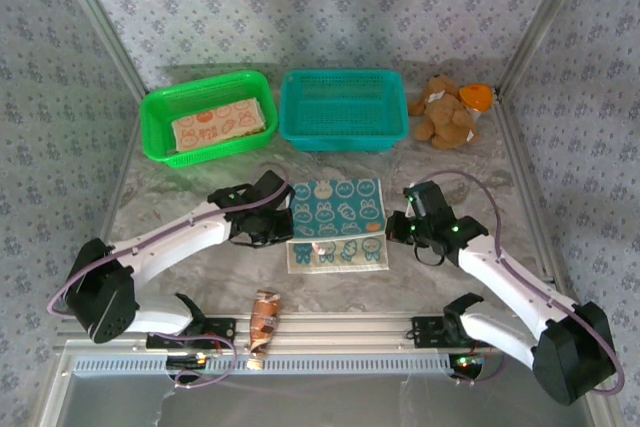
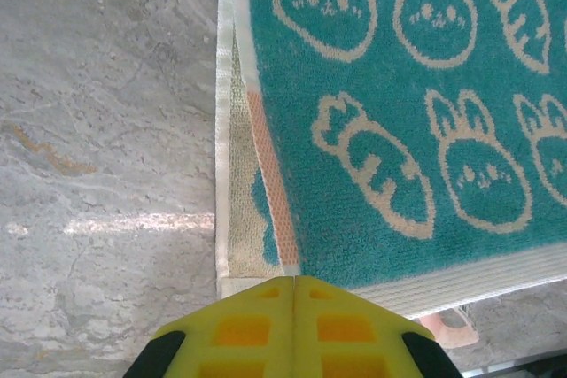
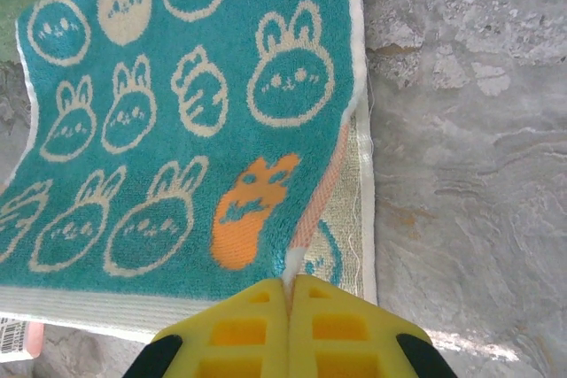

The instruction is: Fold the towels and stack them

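A teal towel (image 1: 338, 207) with white bunny faces lies mid-table, with its pale reverse side (image 1: 338, 255) showing along the near edge. My left gripper (image 1: 285, 232) is shut on its near-left corner. In the left wrist view the yellow jaws (image 2: 295, 279) meet at the towel's (image 2: 399, 130) orange-trimmed edge. My right gripper (image 1: 398, 230) is shut on the near-right corner. In the right wrist view a white corner of the towel (image 3: 177, 130) is pinched between the jaws (image 3: 289, 279). A folded peach towel (image 1: 222, 125) lies in the green basket. An orange toy (image 1: 477, 95) sits at the back right.
A green basket (image 1: 160, 137) and an empty teal basket (image 1: 343, 137) stand side by side at the back. A brown teddy bear (image 1: 443, 112) sits at the back right. A brown packet (image 1: 264, 322) lies on the near rail. Patterned walls close in both sides.
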You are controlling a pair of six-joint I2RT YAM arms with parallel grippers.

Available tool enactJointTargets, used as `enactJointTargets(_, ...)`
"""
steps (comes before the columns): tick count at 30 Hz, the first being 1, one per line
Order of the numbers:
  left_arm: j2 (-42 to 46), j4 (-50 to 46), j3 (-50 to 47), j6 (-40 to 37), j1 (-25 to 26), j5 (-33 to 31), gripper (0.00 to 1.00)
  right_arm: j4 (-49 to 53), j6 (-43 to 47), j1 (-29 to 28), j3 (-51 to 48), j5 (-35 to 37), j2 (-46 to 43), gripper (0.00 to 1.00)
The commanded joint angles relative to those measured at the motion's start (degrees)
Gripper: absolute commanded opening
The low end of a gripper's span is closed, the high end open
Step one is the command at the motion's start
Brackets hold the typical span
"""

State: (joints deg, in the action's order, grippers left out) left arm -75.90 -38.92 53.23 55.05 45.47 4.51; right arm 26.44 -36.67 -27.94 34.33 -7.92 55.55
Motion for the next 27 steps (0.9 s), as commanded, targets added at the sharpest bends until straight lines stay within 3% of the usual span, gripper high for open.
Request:
enactJointTargets(1, 2.8, -0.4, -0.3, 1.5, 0.5, -1.8, 0.0, 3.8, -1.1, -0.6, 0.0, 2.7, -2.2, 0.0)
enactJointTargets(27, -4.7, 5.1, -7.2, 1.9, 2.4, 1.2, 0.0, -1.1, -6.0, -5.9, -10.4, 2.3, -0.8, 0.0)
